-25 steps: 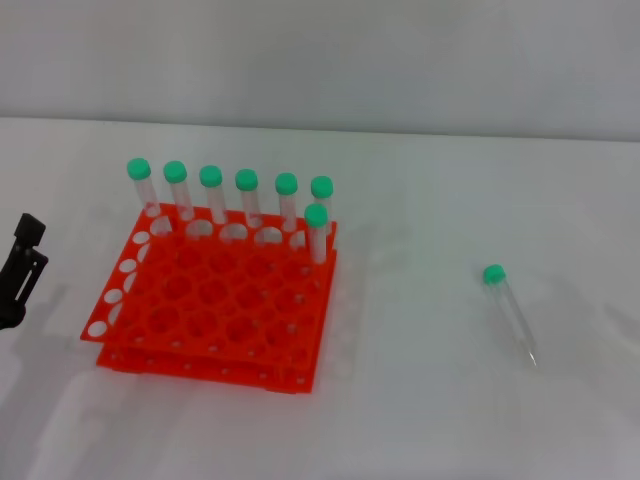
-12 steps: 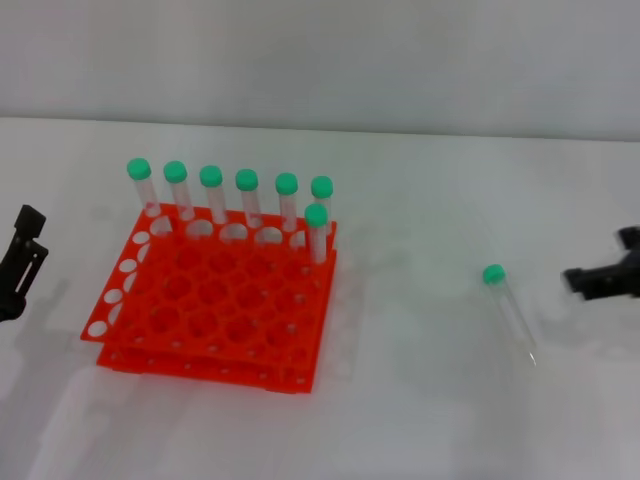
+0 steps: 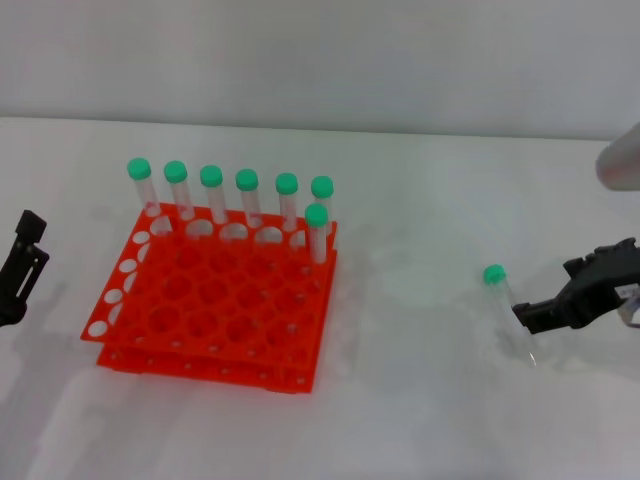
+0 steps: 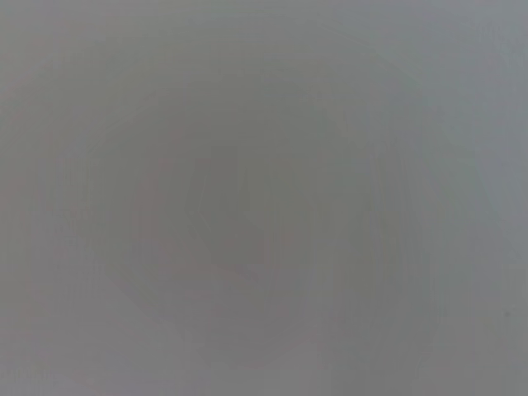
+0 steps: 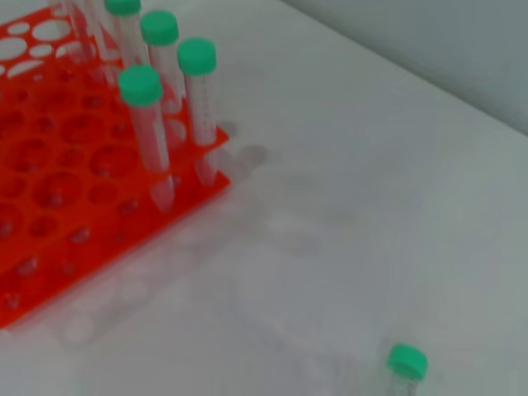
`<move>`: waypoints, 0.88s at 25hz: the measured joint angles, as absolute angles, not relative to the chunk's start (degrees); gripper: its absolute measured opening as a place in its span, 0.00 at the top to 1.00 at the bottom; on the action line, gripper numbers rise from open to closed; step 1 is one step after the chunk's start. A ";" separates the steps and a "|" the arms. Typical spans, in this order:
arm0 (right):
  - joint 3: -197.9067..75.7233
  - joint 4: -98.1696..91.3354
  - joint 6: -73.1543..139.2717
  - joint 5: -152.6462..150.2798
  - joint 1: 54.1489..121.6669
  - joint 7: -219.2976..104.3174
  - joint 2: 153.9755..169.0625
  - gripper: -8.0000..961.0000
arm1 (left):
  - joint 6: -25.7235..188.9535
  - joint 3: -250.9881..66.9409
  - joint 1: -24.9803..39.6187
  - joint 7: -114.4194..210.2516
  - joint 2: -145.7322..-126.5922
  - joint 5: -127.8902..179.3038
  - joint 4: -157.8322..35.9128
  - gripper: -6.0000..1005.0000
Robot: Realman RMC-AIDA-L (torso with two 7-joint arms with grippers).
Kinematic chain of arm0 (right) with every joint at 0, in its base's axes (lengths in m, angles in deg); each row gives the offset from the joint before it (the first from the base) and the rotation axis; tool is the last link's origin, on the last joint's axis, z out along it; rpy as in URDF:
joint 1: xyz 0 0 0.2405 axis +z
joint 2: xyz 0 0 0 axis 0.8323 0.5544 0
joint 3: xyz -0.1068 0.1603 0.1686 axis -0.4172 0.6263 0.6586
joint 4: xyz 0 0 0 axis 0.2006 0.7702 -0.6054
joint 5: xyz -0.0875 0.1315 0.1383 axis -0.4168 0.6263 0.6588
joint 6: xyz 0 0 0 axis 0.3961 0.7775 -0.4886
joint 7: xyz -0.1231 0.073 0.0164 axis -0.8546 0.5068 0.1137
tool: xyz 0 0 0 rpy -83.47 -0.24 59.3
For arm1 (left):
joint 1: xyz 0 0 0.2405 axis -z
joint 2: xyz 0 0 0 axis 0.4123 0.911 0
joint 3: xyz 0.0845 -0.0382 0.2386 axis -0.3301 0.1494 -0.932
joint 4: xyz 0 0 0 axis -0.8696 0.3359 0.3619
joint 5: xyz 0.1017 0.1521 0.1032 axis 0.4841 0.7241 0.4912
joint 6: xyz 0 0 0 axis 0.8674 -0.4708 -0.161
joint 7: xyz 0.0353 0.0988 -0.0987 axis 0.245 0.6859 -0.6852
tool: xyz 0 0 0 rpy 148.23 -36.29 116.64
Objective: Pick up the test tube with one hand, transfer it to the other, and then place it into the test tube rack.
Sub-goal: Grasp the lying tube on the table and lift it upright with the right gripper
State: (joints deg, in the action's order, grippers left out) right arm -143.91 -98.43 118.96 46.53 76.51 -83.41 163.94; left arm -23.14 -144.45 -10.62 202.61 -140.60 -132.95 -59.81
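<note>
Head view: no readable writing or labels. test tube [image 3: 509, 312] lies flat on the table [image 3: 420, 400], well right of the test tube rack [image 3: 215, 300]. right gripper [image 3: 532, 318] hovers over the tube's middle, tips still well above it; can't tell the jaw gap. left gripper [image 3: 20, 268] parked left of the rack, jaws unclear.
Left wrist view: blank grey.
Right wrist view: green cap of the tube [image 5: 406, 363], rack [image 5: 74, 181] with capped tubes [image 5: 144, 124] upright.

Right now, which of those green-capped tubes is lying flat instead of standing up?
The lone test tube on the table under the right gripper; the other seven stand upright in the test tube rack.
</note>
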 joint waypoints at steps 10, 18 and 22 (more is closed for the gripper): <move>-146.49 -95.18 116.20 44.56 76.55 -83.26 163.95 0.14 | -23.10 -144.45 -11.13 202.37 -140.60 -133.04 -59.48 0.25; -147.17 -91.41 120.48 44.45 80.12 -81.49 164.32 0.23 | -23.17 -144.69 -11.61 202.35 -140.69 -132.68 -59.37 0.26; -148.30 -90.67 119.02 44.38 80.68 -80.28 164.38 0.24 | -22.98 -144.73 -11.61 202.51 -140.69 -132.64 -59.32 0.26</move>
State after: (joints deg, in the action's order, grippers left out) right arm -148.30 -90.67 119.02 44.38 80.68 -80.28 164.38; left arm -22.98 -144.73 -11.61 202.51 -140.69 -132.64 -59.32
